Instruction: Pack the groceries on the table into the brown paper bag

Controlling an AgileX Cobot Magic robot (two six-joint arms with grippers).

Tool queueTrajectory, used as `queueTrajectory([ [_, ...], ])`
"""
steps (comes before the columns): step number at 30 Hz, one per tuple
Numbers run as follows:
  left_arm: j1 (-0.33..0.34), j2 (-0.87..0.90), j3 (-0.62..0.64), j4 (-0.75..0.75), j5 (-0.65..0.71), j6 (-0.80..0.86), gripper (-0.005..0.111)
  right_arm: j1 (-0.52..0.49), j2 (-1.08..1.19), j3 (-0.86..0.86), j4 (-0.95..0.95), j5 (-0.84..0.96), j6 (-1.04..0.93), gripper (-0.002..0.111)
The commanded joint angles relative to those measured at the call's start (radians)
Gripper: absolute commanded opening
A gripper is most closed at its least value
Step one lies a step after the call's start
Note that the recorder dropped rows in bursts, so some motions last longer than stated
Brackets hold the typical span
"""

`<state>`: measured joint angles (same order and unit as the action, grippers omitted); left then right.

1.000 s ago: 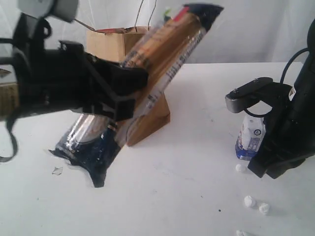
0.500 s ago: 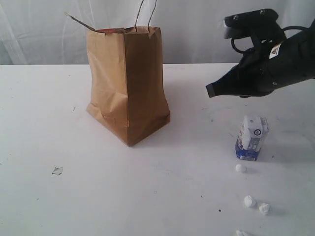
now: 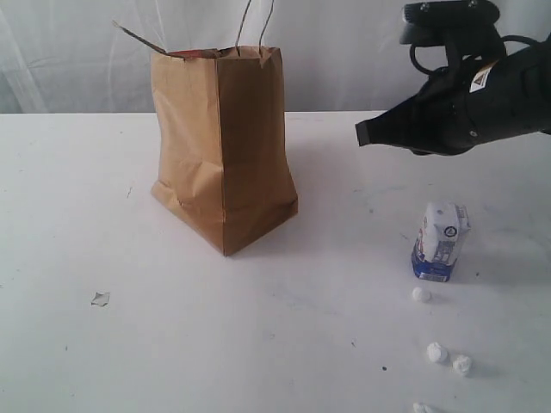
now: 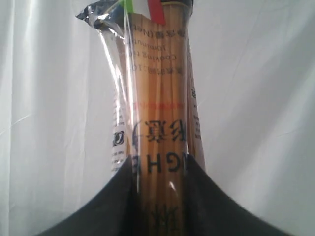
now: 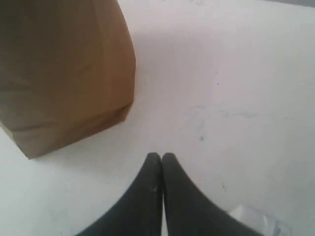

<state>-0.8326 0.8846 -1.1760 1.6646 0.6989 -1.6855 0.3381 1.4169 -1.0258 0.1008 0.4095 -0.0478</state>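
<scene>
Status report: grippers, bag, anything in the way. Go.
Left gripper shut on long spaghetti pack. Right gripper shut, empty, raised apart from brown paper bag. White-blue carton, small white lumps on table, unpacked. Nothing over bag's mouth.

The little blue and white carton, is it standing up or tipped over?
Standing up: the carton rests on its base on the table, with its folded top pointing upward.

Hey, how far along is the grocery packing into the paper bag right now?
Done: unclear, since the inside of the tall brown paper bag is hidden. In hand: the left gripper is clamped on the long clear spaghetti pack. Left: the white-blue carton and small white lumps sit on the white table, while the shut right gripper hovers empty.
</scene>
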Motion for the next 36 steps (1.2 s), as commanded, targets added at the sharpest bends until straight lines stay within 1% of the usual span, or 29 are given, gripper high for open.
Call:
queueTrajectory([
  [1,0.13,0.149,-0.16,0.08,-0.408,-0.055,0.0,-0.001,-0.01,0.003,0.003,0.068,0.01,0.0],
  [2,0.167,0.179,-0.188,0.08,-0.492,-0.123,0.0,-0.001,-0.01,0.003,0.003,0.08,0.008,0.0],
  [3,0.225,0.221,-0.226,0.08,-0.593,-0.202,0.0,-0.001,-0.01,0.003,0.003,0.091,0.008,0.0],
  [6,0.352,0.305,-0.286,0.08,-0.746,-0.431,0.0,-0.001,-0.01,0.003,0.003,0.118,0.008,0.0],
  [8,0.433,0.343,-0.292,-0.014,-0.85,-0.431,0.0,-0.001,-0.01,0.003,0.003,0.131,0.008,0.0],
  [9,0.489,0.364,-0.288,-0.099,-0.936,-0.431,0.0,-0.001,-0.01,0.003,0.003,0.146,0.008,0.0],
  [11,0.566,0.394,-0.279,-0.178,-1.079,-0.431,0.0,-0.001,-0.01,0.003,0.003,0.165,0.008,0.0],
  [12,0.622,0.418,-0.271,-0.224,-1.191,-0.431,0.0,-0.001,-0.01,0.003,0.003,0.177,0.008,0.0],
  [14,0.699,0.458,-0.257,-0.307,-1.358,-0.431,0.0,-0.001,-0.01,0.003,0.003,0.195,0.008,0.0],
  [15,0.739,0.484,-0.251,-0.313,-1.448,-0.431,0.0,-0.001,-0.01,0.003,0.003,0.202,0.008,0.0],
  [16,0.775,0.51,-0.251,-0.291,-1.509,-0.431,0.0,-0.001,-0.01,0.003,0.003,0.205,0.008,0.0],
  [18,0.832,0.552,-0.251,-0.164,-1.604,-0.431,0.0,-0.001,-0.01,0.003,0.003,0.207,0.008,0.0],
  [21,0.863,0.572,-0.251,0.026,-1.634,-0.431,0.0,-0.001,-0.01,0.003,0.003,0.207,0.008,0.0],
  [23,0.865,0.568,-0.251,0.058,-1.592,-0.431,0.0,-0.001,-0.01,0.003,0.003,0.211,0.008,0.0],
  [25,0.865,0.557,-0.251,-0.037,-1.509,-0.431,0.0,-0.001,-0.01,0.003,0.003,0.211,0.008,0.0],
  [28,0.865,0.557,-0.251,-0.284,-1.377,-0.431,0.0,-0.001,-0.01,0.003,0.003,0.211,0.008,0.0],
  [29,0.865,0.567,-0.251,-0.348,-1.369,-0.431,0.0,-0.001,-0.01,0.003,0.003,0.211,0.008,0.0],
  [30,0.865,0.585,-0.251,-0.415,-1.395,-0.431,0.0,-0.001,-0.01,0.003,0.003,0.211,0.008,0.0],
  [32,0.865,0.631,-0.251,-0.514,-1.497,-0.431,0.0,-0.001,-0.01,0.003,0.003,0.211,0.008,0.0],
  [34,0.865,0.711,-0.251,-0.642,-1.674,-0.431,0.0,-0.001,-0.01,0.003,0.003,0.207,0.008,0.0],
  [36,0.865,0.793,-0.251,-0.806,-1.831,-0.358,0.0,-0.001,-0.01,0.003,0.003,0.207,0.008,0.0],
])
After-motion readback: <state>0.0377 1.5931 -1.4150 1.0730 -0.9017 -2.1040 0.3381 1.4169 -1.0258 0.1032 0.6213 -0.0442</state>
